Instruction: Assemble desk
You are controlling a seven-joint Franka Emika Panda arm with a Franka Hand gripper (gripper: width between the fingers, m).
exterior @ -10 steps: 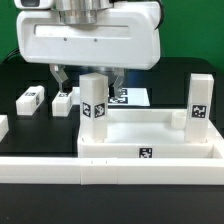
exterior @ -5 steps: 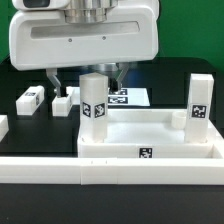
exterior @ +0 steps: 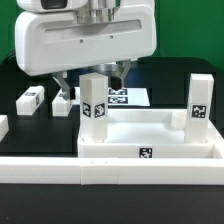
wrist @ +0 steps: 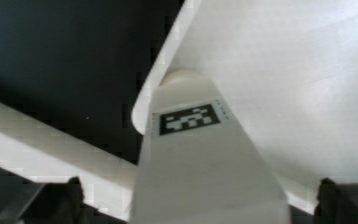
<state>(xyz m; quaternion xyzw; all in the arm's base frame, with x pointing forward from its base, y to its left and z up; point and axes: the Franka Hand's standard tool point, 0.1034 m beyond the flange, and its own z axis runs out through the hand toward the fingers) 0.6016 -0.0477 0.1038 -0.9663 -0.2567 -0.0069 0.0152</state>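
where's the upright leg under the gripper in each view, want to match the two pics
exterior view: the leg stands upright at the corner of the tabletop on the exterior view's left, just below the gripper.
wrist view: the same leg is the broad white post in the middle, between the two dark fingertips.
shared landmark: the black-and-white tag on the leg's face.

green backdrop (exterior: 195,25), black table (exterior: 165,85)
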